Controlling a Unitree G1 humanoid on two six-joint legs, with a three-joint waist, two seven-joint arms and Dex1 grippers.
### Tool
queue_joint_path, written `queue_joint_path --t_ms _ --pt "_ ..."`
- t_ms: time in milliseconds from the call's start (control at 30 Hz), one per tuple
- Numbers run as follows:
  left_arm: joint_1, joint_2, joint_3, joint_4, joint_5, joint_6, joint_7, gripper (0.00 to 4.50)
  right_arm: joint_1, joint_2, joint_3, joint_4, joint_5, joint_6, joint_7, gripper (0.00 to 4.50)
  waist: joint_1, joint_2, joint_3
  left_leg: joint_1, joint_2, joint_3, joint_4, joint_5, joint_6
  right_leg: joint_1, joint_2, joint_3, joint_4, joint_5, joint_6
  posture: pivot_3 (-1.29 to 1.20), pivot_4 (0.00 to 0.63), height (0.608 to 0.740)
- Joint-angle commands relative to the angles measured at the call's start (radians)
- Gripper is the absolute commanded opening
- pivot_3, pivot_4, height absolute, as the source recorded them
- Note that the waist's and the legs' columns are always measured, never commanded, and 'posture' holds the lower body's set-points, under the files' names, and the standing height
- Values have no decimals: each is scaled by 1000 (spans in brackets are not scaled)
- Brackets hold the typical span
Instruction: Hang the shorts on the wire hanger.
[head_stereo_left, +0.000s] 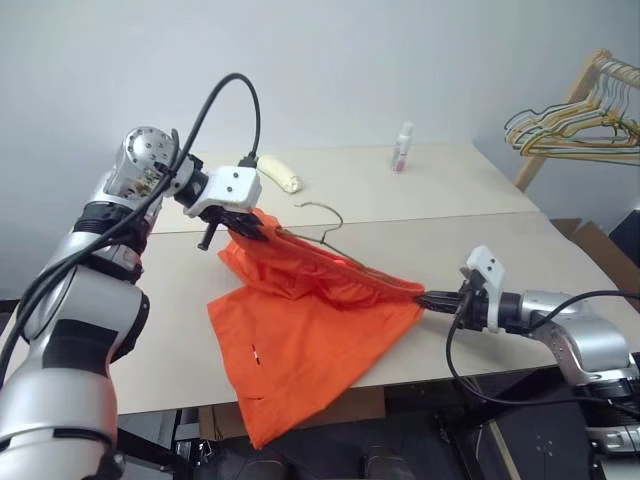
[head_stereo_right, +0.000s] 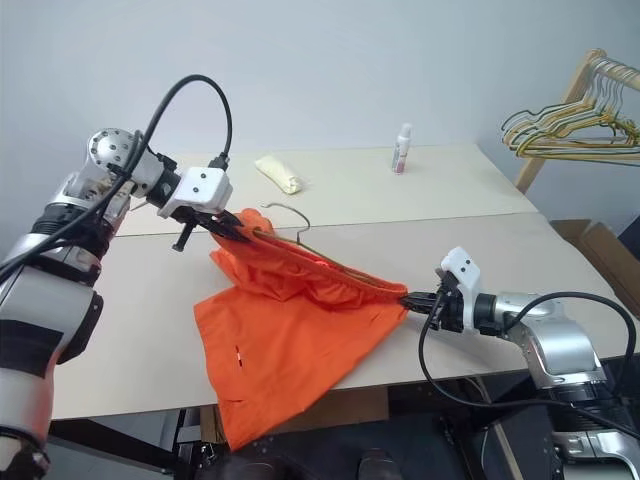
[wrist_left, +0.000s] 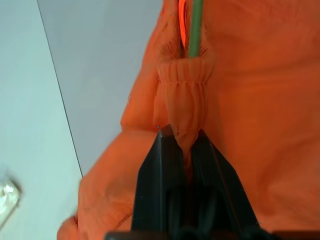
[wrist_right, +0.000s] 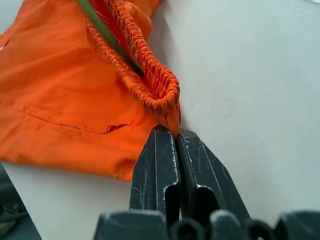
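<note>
Shorts (head_stereo_left: 310, 320), bright orange soft fabric with gathered elastic waistband, hung stretched over the beige table (head_stereo_left: 440, 200), legs draping past its near edge. Left gripper (head_stereo_left: 262, 228) was pinched closed on the waistband at 10 o'clock; right gripper (head_stereo_left: 425, 298) was pinched closed on the opposite end at 3 o'clock. Thin wire hanger (head_stereo_left: 325, 222) ran inside the waistband, hook poking out behind. Behind: pale yellow cloth roll (head_stereo_left: 279, 173) at 12, small white bottle (head_stereo_left: 402, 147) at 1, wooden rack (head_stereo_left: 575, 100) with coloured hangers at 2.

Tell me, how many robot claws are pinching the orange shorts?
2. The left claw pinches one end of the shorts' waistband; the right claw pinches the other end, by the table's front edge.
</note>
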Motion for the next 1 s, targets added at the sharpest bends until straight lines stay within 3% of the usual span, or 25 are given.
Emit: queue_joint_path --t_ms 33,267,500,1000 --pt "-16 21 49 11 81 -40 53 0 8 -79 -17 -15 -88 -126 25 39 1 0 0 0 0 0 0 0 0 0 0 0 0 0 0 -15 0 740" --pt "-40 -24 97 11 147 -17 128 0 -211 -150 30 -64 -165 -142 43 39 -9 0 0 1 0 1 0 0 0 0 0 1 -1 0 0 -36 0 740" --pt "-61 -64 155 31 194 -1 238 0 -402 -118 85 -87 -241 -159 38 39 -12 0 0 -2 0 1 -1 0 0 -2 0 0 0 0 0 -23 0 740" --pt "20 -87 257 -83 144 35 144 0 -464 -8 184 -86 -392 -162 -51 39 -6 0 0 -4 -1 0 0 1 -2 -3 -1 0 1 0 0 -8 0 740"
